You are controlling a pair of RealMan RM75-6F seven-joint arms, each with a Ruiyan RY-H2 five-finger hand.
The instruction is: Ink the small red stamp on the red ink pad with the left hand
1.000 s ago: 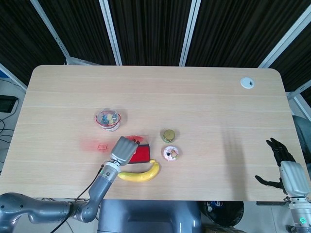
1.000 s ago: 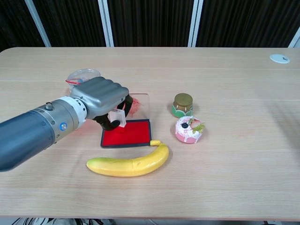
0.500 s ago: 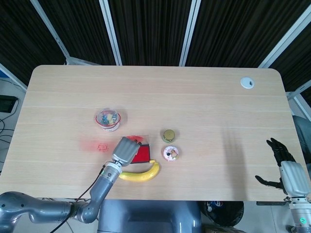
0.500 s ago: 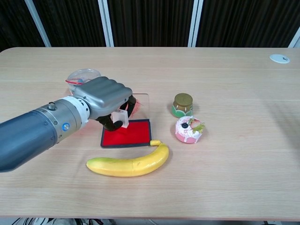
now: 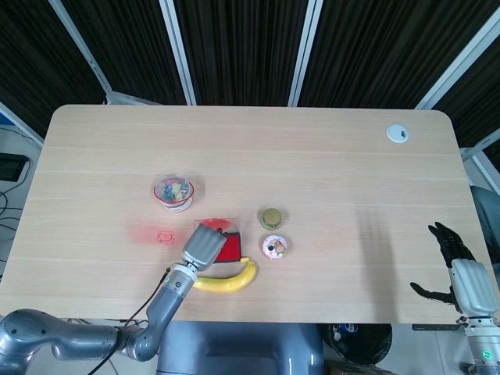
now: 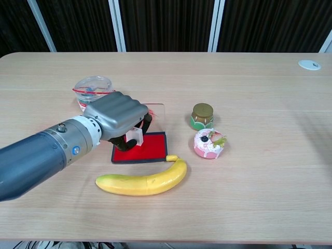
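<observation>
head view: the left robot hand [image 5: 205, 245] sits over the near-left part of the red ink pad [image 5: 229, 248], fingers curled inward. the stamp itself is hidden under the hand from this angle. a banana [image 5: 228, 279] lies just beside the pad on the near side, its long axis running left to right. a small green jar [image 5: 271, 217] and a pink cupcake toy [image 5: 274, 247] stand to the right of the pad, and a clear lidded tub [image 5: 173, 191] stands further back on the left. the right robot hand [image 5: 455, 264] hangs well apart at the far right edge of the surface [image 5: 312, 156], fingers spread, holding nothing.

chest view: the left robot hand [image 6: 118, 115] pinches the small stamp [image 6: 135, 136], a clear block, between thumb and curled fingers. the stamp stands upright with its long axis vertical, directly below the hand and over the left portion of the red ink pad [image 6: 150, 149]. its base appears to be on or just above the red face; contact cannot be confirmed at this angle. the pad's clear lid [image 6: 155, 115] stands open behind it. the banana [image 6: 142, 181] lies just beside the pad's near edge. the left hand is the only hand near the pad, and the required motion is judged to be straight down.
</observation>
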